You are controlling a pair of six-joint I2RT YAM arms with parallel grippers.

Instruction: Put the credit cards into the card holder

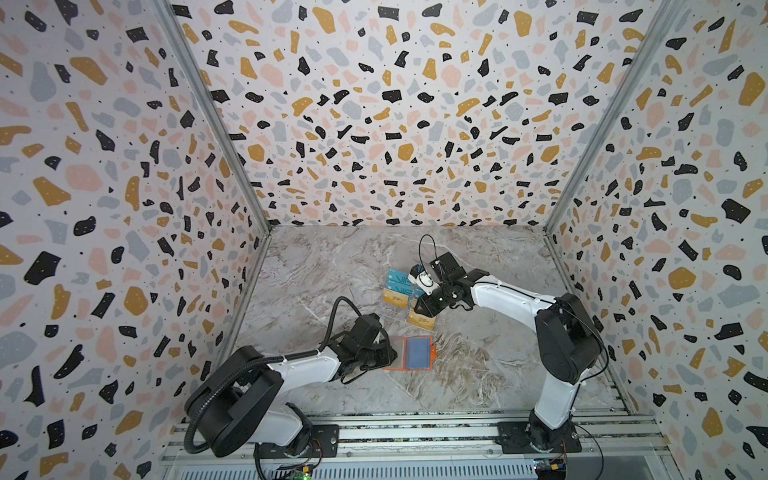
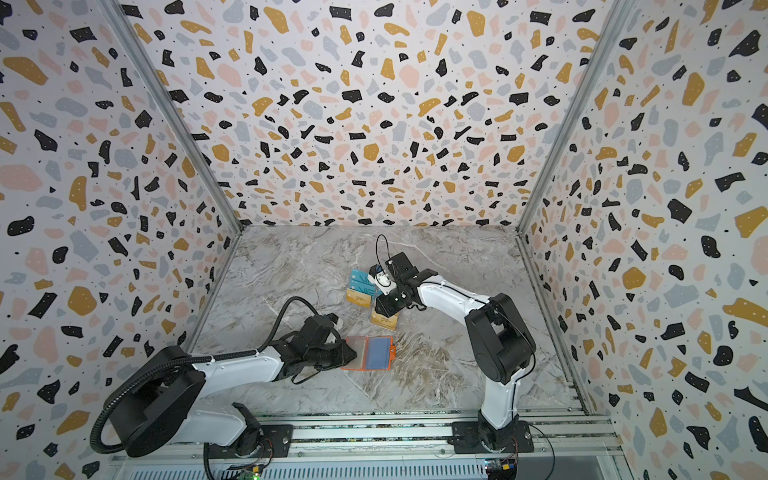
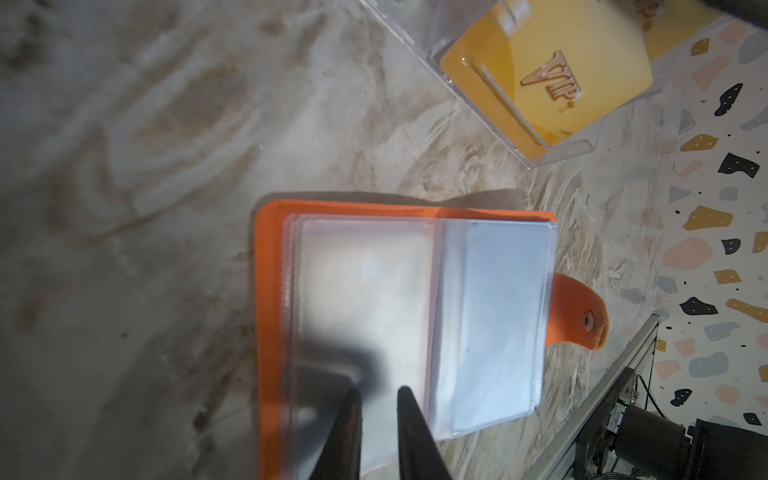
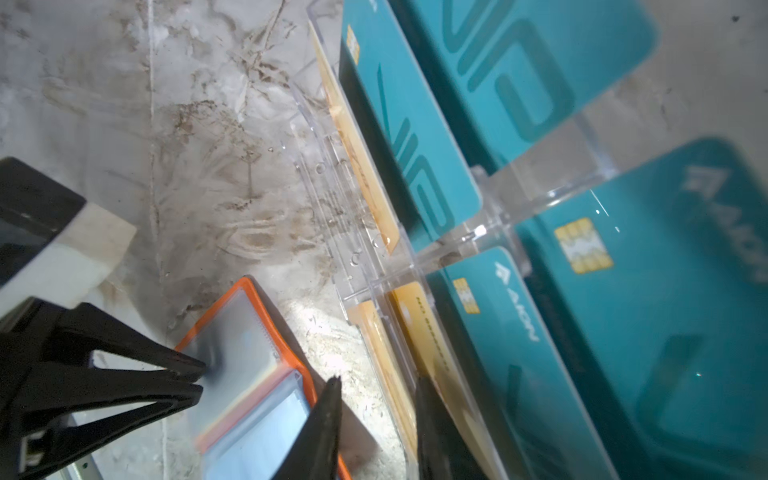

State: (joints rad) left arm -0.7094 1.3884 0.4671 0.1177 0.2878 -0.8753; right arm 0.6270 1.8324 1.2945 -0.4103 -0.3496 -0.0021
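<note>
Straddling a gold card [image 4: 378,345] in the clear rack [image 4: 361,249], R gripper [image 4: 377,380] has jaws spread; L gripper [image 3: 379,390], jaws barely apart, touches card holder [image 3: 270,291] near rack.

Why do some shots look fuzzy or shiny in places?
Left wrist view: the left hand blurs near the lens, its shadow darkening a clear sleeve of the orange card holder. Right wrist view: the nearest teal card is out of focus; the acrylic rack glints. Both top views: even light, patterned walls splayed by a wide lens.
</note>
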